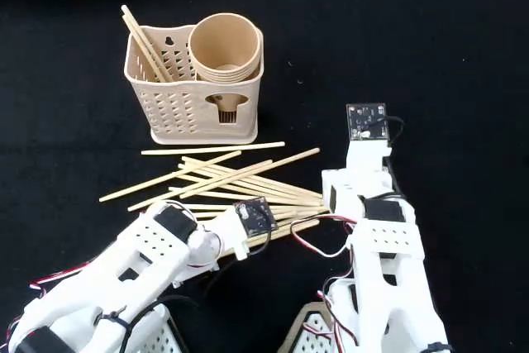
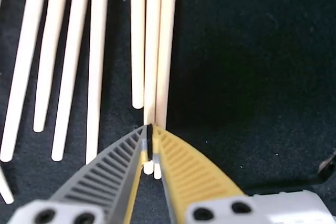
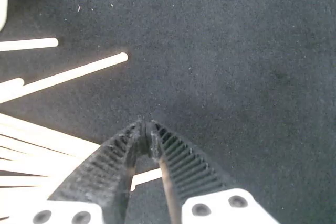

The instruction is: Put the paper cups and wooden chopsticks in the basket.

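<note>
left gripper (image 2: pixel 149 129) closed and empty over the tips of two chopsticks (image 2: pixel 156 51), the loose pile (image 1: pixel 240 181) lying on the cloth (image 1: pixel 430 55) just in front of the basket (image 1: pixel 178 109). best to grip the two, lift slow, swing them upright, drop them beside the cups (image 1: pixel 225 43). right gripper (image 3: pixel 146 125) closed, holding nothing.

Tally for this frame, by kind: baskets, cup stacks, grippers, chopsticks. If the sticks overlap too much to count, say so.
Basket: 1
Stack of paper cups, standing in the basket: 1
Grippers: 2, the left gripper and the right gripper
Chopsticks: the pile on the table overlaps too much for an exact count
Total counted: 4
</note>
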